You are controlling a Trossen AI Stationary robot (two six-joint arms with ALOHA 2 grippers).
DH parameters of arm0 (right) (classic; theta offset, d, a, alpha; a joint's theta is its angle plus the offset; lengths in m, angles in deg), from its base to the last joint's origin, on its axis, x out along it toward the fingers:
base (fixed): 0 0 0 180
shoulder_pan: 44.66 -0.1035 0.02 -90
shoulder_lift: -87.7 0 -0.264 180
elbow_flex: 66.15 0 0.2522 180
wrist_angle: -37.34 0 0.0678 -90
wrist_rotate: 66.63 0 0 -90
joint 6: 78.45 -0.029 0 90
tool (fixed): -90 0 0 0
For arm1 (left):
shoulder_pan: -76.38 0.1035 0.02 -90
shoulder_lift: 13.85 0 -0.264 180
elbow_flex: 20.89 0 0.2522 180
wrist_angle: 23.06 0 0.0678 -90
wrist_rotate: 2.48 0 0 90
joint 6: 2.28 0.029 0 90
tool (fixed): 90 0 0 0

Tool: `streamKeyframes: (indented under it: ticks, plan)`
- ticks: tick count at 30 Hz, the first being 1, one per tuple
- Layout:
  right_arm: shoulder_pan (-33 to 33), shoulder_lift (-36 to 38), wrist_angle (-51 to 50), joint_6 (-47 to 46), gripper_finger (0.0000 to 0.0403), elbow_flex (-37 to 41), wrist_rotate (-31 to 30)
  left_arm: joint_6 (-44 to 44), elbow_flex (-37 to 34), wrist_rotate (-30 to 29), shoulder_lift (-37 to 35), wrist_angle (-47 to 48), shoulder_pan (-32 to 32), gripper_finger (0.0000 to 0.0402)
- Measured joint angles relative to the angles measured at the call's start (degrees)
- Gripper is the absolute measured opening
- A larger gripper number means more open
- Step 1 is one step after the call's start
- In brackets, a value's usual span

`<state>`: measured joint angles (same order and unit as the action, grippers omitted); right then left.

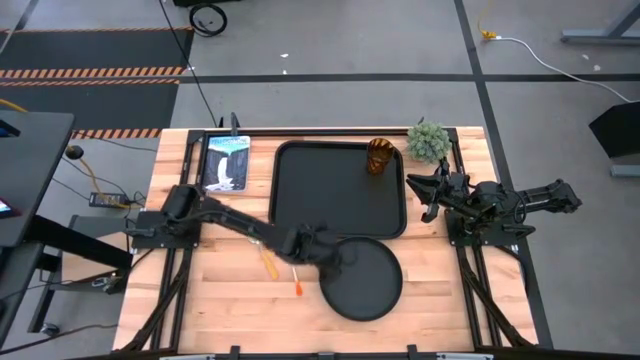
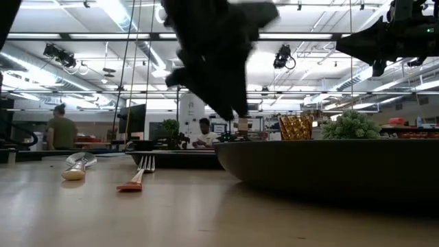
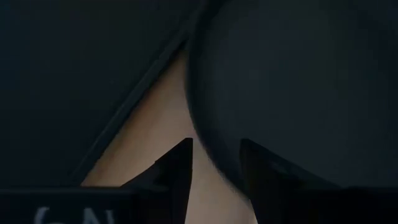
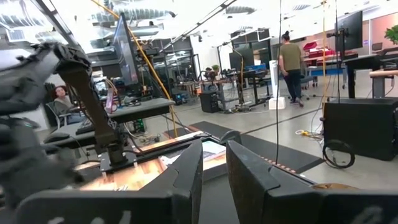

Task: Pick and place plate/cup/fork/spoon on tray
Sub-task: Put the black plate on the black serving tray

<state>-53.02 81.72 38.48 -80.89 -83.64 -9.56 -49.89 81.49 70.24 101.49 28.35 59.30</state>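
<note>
Left gripper [image 1: 335,258] sits low at the far-left rim of the plate [image 1: 365,282], its fingers [image 3: 177,163] slightly apart and straddling that rim without visibly clamping it; the plate lies on the table just in front of the tray [image 1: 340,190], whose far-right corner holds the cup [image 1: 379,156]. Right gripper [image 1: 428,190] waits beside the tray's right edge, fingers narrowly apart. Spoon [image 1: 268,263] and fork [image 1: 297,281] lie left of the plate, nearest the left arm.
</note>
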Motion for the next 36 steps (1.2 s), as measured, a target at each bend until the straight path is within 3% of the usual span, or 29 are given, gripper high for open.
streamKeyframes:
  ticks: [6, 15, 31, 36]
  plan:
    - [0.0, 0.0, 0.4, 0.0, 0.0078, 0.0, 0.3, -4.0, 0.0, 4.5, 1.8, -1.4, 2.9, 0.0155]
    - [0.0, -0.4, 1.4, 0.0, 0.0078, 0.0, 1.2, -3.6, -0.1, 5.2, 3.7, -0.9, 3.2, 0.0204]
    - [0.0, -0.4, 1.8, 0.0, 0.0078, 0.0, 1.1, -3.6, 0.0, 7.5, 3.6, -0.3, 3.2, 0.0146]
    - [0.0, -0.4, 1.8, 0.0, 0.0078, 0.0, 1.1, -3.7, 0.0, 8.2, 4.8, -1.0, 3.1, 0.0144]
